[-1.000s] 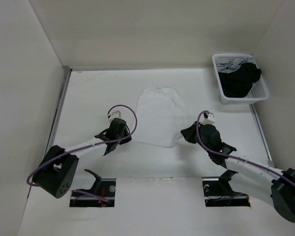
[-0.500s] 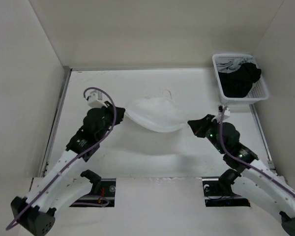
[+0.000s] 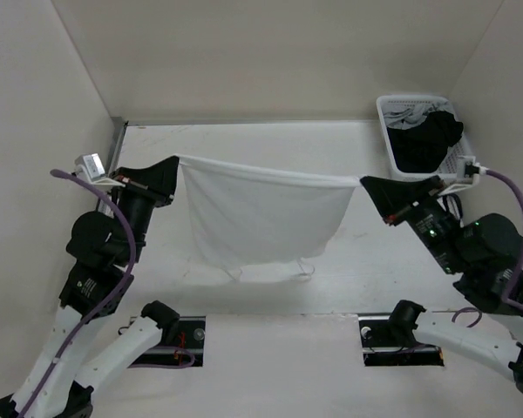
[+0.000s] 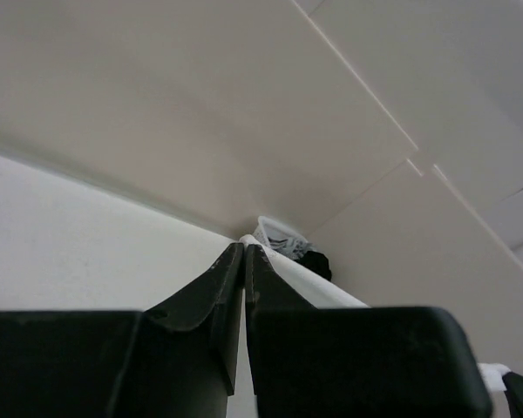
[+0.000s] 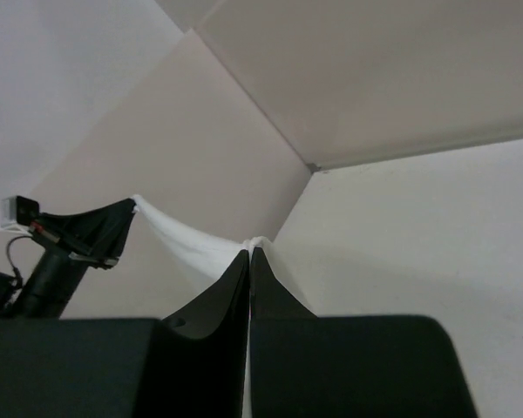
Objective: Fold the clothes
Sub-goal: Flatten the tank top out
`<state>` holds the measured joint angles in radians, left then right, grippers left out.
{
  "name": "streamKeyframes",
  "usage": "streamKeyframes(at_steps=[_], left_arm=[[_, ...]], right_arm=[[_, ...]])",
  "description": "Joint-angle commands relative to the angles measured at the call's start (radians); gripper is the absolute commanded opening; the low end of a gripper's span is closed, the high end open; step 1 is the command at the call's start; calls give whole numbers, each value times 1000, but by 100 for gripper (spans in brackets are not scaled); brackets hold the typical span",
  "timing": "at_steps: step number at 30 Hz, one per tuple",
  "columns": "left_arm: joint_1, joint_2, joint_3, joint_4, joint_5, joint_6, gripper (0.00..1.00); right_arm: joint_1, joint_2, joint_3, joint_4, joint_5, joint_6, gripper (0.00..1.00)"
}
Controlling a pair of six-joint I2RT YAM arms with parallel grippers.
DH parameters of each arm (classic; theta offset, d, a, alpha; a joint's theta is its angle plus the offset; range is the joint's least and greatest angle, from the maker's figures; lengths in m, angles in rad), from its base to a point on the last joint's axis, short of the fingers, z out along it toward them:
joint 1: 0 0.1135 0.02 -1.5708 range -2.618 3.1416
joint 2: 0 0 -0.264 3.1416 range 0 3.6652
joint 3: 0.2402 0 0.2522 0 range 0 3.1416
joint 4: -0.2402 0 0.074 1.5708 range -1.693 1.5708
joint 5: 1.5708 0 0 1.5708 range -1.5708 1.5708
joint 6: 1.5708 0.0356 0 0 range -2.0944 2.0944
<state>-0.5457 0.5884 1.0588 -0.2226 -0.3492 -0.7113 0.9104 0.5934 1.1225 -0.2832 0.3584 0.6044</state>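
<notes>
The white camisole top (image 3: 261,218) hangs stretched in the air between both arms, its hem edge taut on top and its two narrow straps (image 3: 305,266) dangling just above the table. My left gripper (image 3: 176,163) is shut on its left corner. My right gripper (image 3: 363,182) is shut on its right corner. In the left wrist view the shut fingertips (image 4: 244,249) pinch white fabric (image 4: 318,287) that runs off to the right. In the right wrist view the shut gripper (image 5: 250,252) holds the cloth (image 5: 183,239), which spans to the left arm's gripper (image 5: 131,209).
A white lattice basket (image 3: 460,170) holding black garments (image 3: 427,139) sits at the back right of the table, close behind my right arm. White walls enclose the table on three sides. A metal rail (image 3: 113,152) runs along the left edge.
Both arms rose and spread apart, lifting the top off the table and pulling it taut. The left gripper closed fully on its corner.
</notes>
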Motion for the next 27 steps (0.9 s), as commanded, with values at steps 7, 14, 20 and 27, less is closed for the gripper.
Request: streamKeyframes(at_steps=[7, 14, 20, 27], left_arm=[[178, 348, -116, 258, 2, -34, 3], [362, 631, 104, 308, 240, -142, 3], [359, 630, 201, 296, 277, -132, 3], [323, 495, -81, 341, 265, -137, 3]], right_arm=[[-355, 425, -60, 249, -269, -19, 1], [-520, 693, 153, 306, -410, 34, 1], [-546, 640, 235, 274, -435, 32, 1], [-520, 455, -76, 321, -405, 67, 2]])
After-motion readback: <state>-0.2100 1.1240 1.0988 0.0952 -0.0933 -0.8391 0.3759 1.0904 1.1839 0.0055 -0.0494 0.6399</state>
